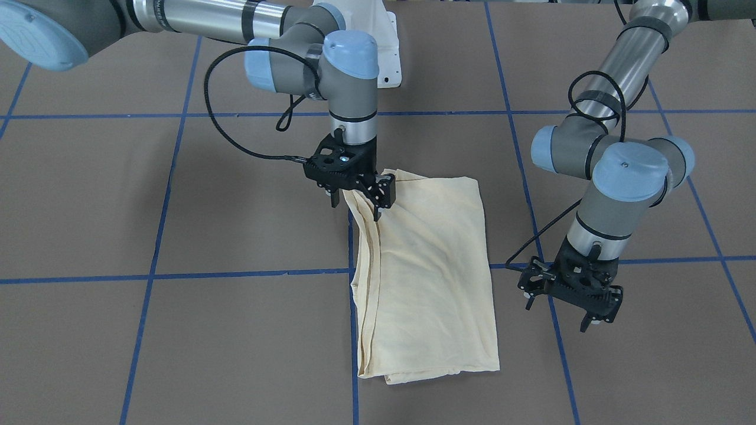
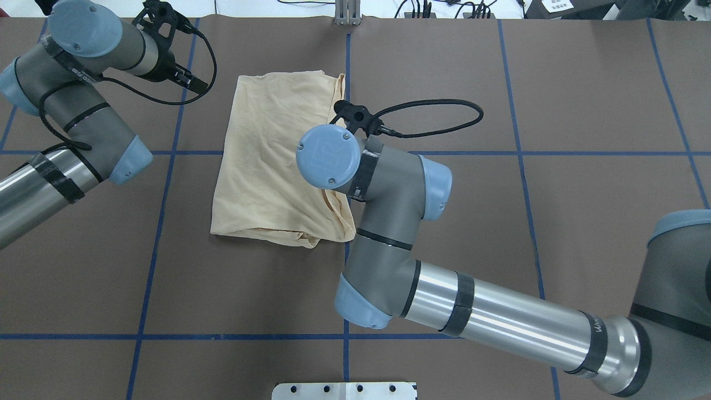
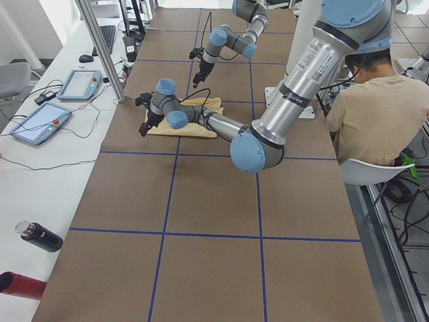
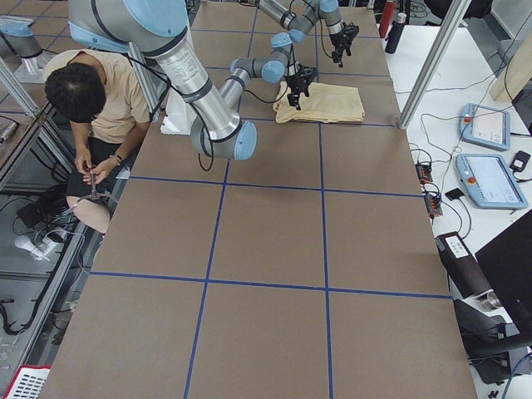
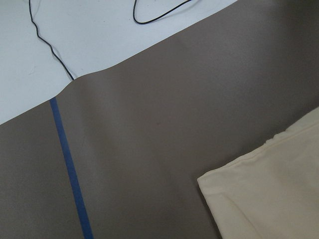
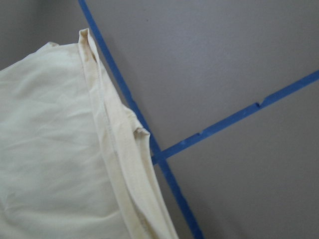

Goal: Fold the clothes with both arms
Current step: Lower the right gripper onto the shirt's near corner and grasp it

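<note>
The cream-yellow shirt (image 1: pixel 425 265) lies folded into a long rectangle on the brown table, plain side up, its print hidden. It also shows in the overhead view (image 2: pixel 272 155) and in both wrist views (image 5: pixel 269 194) (image 6: pixel 60 164). My right gripper (image 1: pixel 355 206) is open and hovers above the shirt's edge near the corner nearest the robot's base, where the fabric bunches up slightly. In the overhead view the right wrist hides it. My left gripper (image 1: pixel 556 316) is open and empty, hovering just above the table beside the shirt's long side, a short gap away from it.
Blue tape lines (image 1: pixel 236 274) divide the brown table into squares. The white pedestal base (image 1: pixel 387 53) stands behind the shirt. A person (image 3: pixel 375 107) sits by the robot. Tablets (image 3: pixel 40 124) and bottles (image 3: pixel 37 235) lie on the white side bench, near a metal post (image 3: pixel 100 47).
</note>
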### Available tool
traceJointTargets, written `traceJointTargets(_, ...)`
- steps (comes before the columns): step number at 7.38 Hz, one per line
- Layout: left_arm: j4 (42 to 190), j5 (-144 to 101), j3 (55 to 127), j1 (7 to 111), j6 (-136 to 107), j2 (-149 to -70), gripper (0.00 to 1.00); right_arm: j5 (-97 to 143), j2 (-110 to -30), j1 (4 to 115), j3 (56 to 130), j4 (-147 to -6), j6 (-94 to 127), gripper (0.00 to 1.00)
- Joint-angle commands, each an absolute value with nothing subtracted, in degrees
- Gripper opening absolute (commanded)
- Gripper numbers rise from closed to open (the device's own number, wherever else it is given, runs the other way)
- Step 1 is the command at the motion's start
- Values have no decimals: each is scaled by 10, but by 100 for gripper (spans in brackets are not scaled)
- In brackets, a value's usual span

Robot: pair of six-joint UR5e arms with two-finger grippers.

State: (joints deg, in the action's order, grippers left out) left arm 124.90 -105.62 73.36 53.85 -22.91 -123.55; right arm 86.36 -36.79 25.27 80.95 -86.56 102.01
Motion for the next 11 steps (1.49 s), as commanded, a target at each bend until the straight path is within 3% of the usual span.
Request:
traceJointTargets(1,1250,-1058,736,541,-228,-1232,100,860,-342,222,774,-867,1083,89)
traceJointTargets(4,1250,-1058,736,541,-233,-1232,100,860,-309,207,705,-869,1086,85)
traceJointTargets(10,1250,-1057,736,541,-235,-1231,100,860,-307,189,690,-882,1088,82)
traceJointTargets(11,1250,-1057,737,541,-235,-1231,100,859,-306,187,686,-882,1089,77)
